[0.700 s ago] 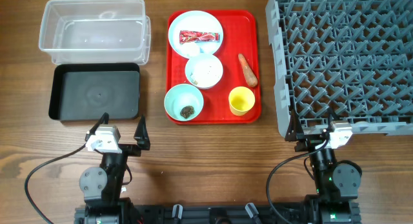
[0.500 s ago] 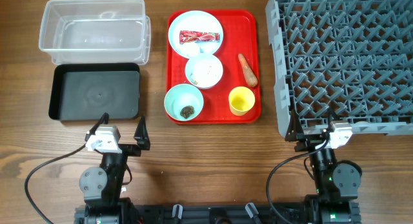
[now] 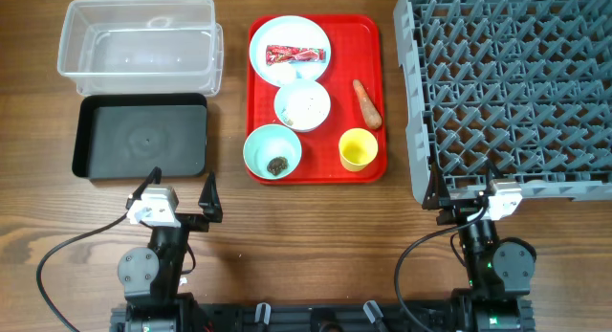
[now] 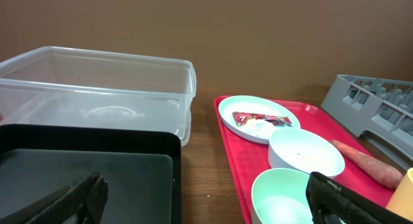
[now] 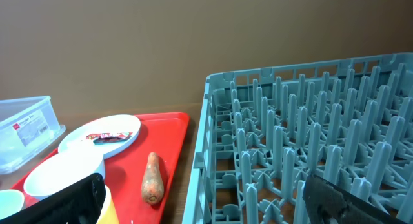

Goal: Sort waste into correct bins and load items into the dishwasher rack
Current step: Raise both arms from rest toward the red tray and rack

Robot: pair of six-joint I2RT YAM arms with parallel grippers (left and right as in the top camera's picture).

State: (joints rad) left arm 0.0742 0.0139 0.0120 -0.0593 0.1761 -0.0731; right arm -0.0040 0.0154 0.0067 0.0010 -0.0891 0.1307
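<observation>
On a flat red tray [image 3: 368,35] stand a round plate [image 3: 290,35] with a red snack wrapper [image 3: 295,55], a white bowl with small scraps [image 3: 302,106], a mint bowl [image 3: 273,150] with a dark brown scrap [image 3: 277,166], a yellow cup [image 3: 358,148] and an orange carrot piece [image 3: 366,102]. The clear tub [image 3: 139,43] and black tray [image 3: 141,136] lie at the left. The grey rack [image 3: 512,88] is at the right. My left gripper [image 3: 182,203] is open and empty near the front edge, below the black tray. My right gripper [image 3: 469,193] is open and empty at the rack's front edge.
The left wrist view shows the tub [image 4: 97,88], black tray [image 4: 84,175], plate [image 4: 258,117] and both bowls. The right wrist view shows the carrot [image 5: 152,179] and rack [image 5: 310,133]. Cables run from both arm bases at the table's front.
</observation>
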